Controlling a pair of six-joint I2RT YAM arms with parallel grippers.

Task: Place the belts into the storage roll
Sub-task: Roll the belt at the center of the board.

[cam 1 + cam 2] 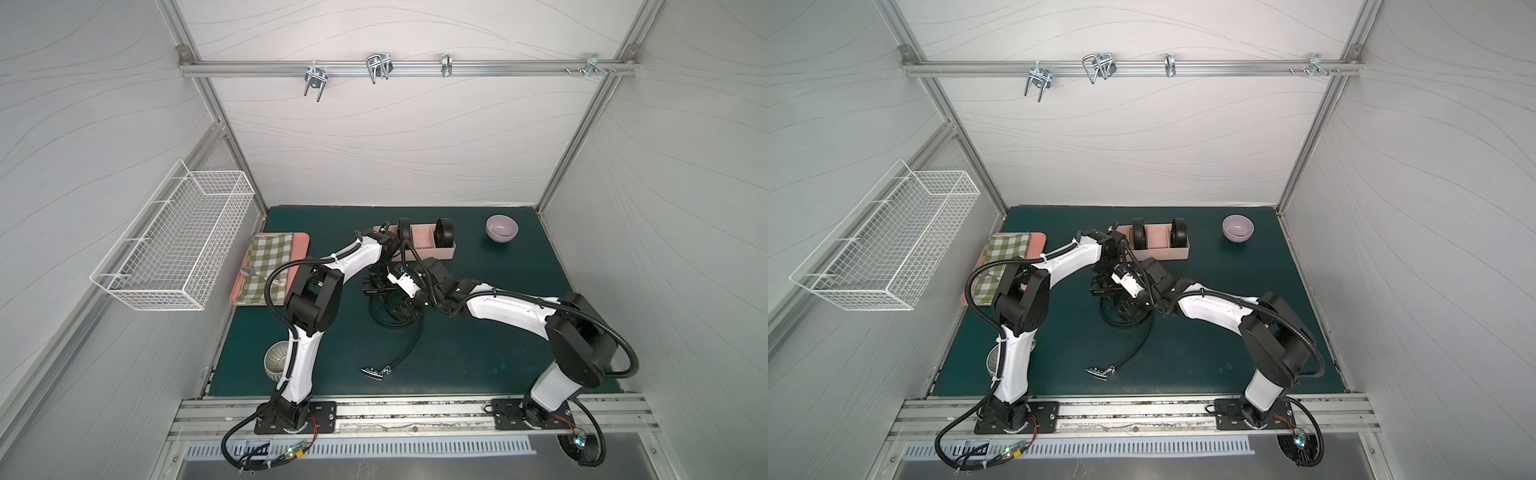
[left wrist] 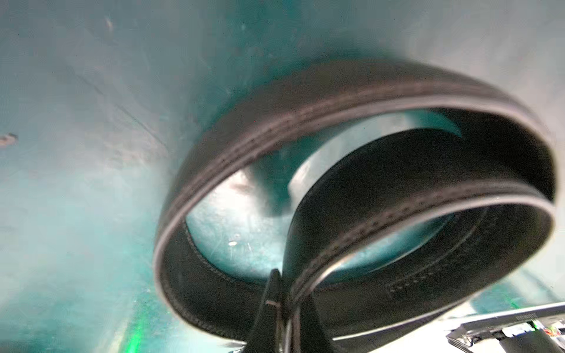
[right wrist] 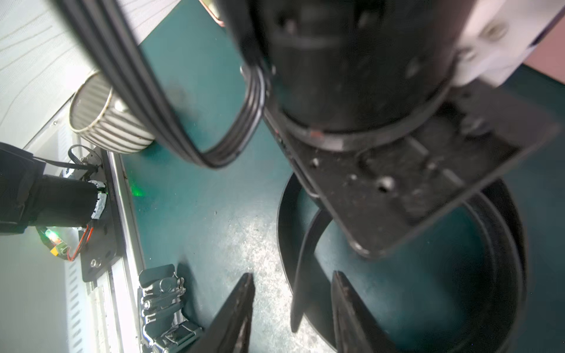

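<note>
**Third belt in my jaws, two coils in the roll**

Storage roll [image 1: 432, 251], far side of the green mat [image 1: 478, 332]. Two belts stand on edge in it as tight coils. The first coil [image 1: 444, 232] is in the end compartment nearest the lilac bowl [image 1: 502, 232]. The second coil [image 1: 405, 228] is further along toward my left arm, which hides that end, so I cannot tell which compartment.

The third belt [image 2: 305, 116] is on the mat in front of the roll. It forms a loose loop, and its tail runs out to the buckle [image 1: 376, 371].

My left gripper [image 2: 286, 293] is clamped tight on the loop's strap. My right gripper [image 3: 293, 275] has its jaws apart, with a strand of the loop between them, not pinched.

Other containers:
- The flat pink tray [image 1: 301, 243] carries a checked cloth [image 1: 270, 262].
- The ribbed cup [image 1: 276, 361] is beside my left arm.
- The wire basket [image 1: 178, 249] is on the left wall.
</note>
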